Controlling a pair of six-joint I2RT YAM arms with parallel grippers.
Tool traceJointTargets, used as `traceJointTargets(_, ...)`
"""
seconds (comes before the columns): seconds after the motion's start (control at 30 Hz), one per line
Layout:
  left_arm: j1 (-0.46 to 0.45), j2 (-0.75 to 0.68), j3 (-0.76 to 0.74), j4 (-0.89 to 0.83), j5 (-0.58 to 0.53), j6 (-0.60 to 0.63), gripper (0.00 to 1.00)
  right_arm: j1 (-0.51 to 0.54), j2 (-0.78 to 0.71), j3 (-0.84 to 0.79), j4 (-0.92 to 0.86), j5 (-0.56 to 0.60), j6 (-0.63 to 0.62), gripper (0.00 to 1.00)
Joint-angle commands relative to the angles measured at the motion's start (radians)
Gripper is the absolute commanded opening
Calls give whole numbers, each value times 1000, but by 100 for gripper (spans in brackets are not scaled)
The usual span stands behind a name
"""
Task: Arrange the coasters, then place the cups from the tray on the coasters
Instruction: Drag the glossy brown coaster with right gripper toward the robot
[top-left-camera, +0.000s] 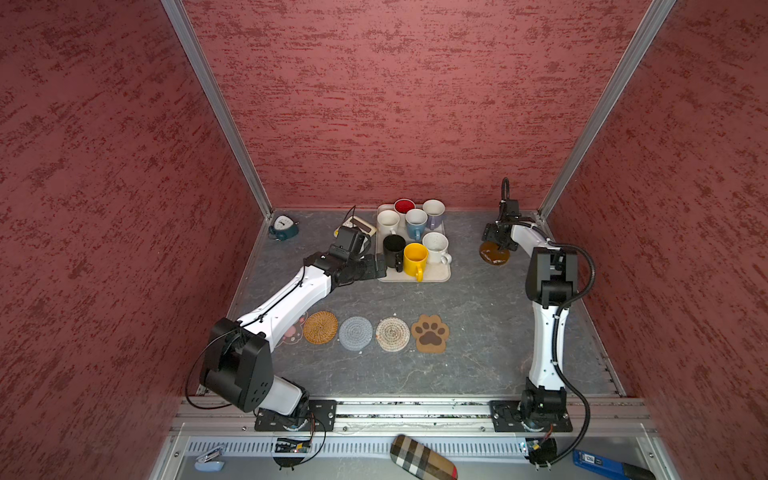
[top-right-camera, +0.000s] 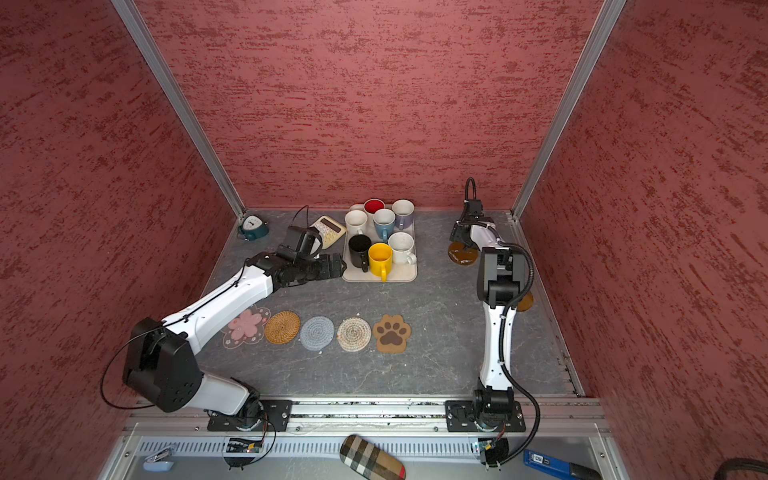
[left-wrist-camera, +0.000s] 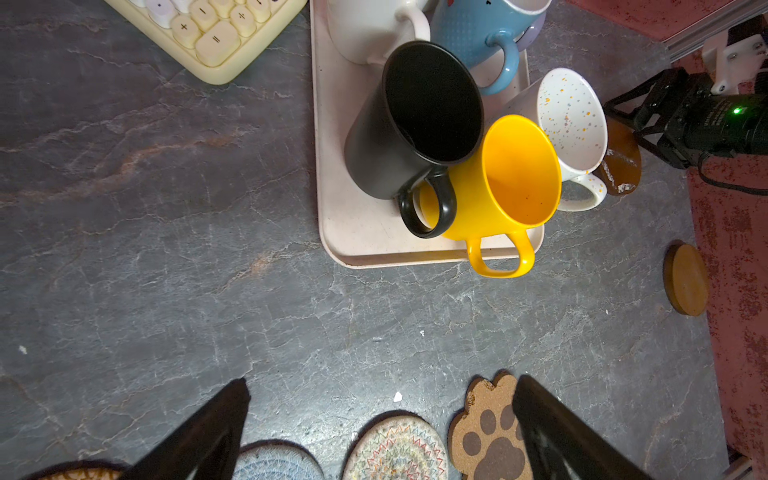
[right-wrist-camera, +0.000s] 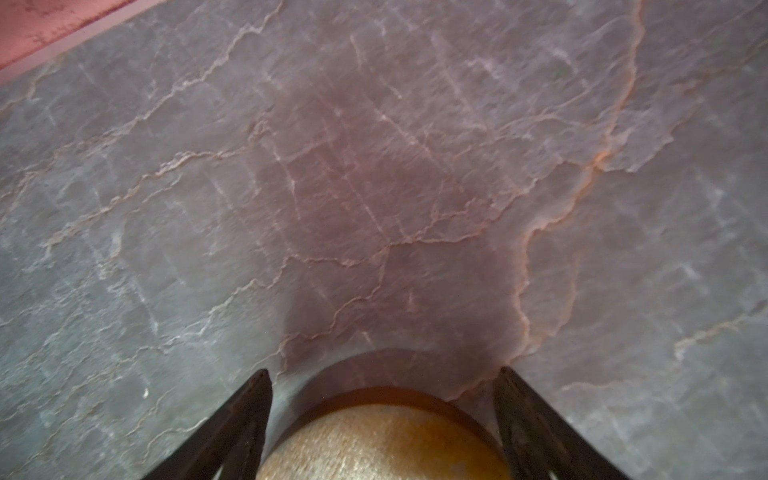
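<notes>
Grey tabletop (top-left-camera: 478, 299), tray (top-left-camera: 440, 277), coasters (top-left-camera: 320, 327), calculator (top-right-camera: 328, 230), clock (top-left-camera: 284, 227)

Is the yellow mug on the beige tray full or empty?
Empty. The yellow handled mug stands upright on the beige rounded-corner tray; the left wrist view looks into its bare yellow interior.

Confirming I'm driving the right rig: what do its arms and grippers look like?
The left arm and right arm share white link shells, black joint housings and black base plates. A thin black cable runs along the left; a thick ribbed black conduit loops beside the right. The left gripper and right gripper are black, with dark tapered fingers.
</notes>
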Motion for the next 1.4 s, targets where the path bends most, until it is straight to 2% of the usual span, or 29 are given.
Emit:
traceJointTargets(0.0, 6, 14, -3, 21, 14, 11, 100, -7, 22, 23, -37, 16, -13, 84)
traceJointTargets(0.7, 20, -67, -102, 99, 48, -37, 100, 14, -137, -284, 60, 27, -15, 83)
traceJointTargets(1.37, -12, -163, -284, 222, 69, -78, 100, 50, -398, -682, 154, -19, 91, 79)
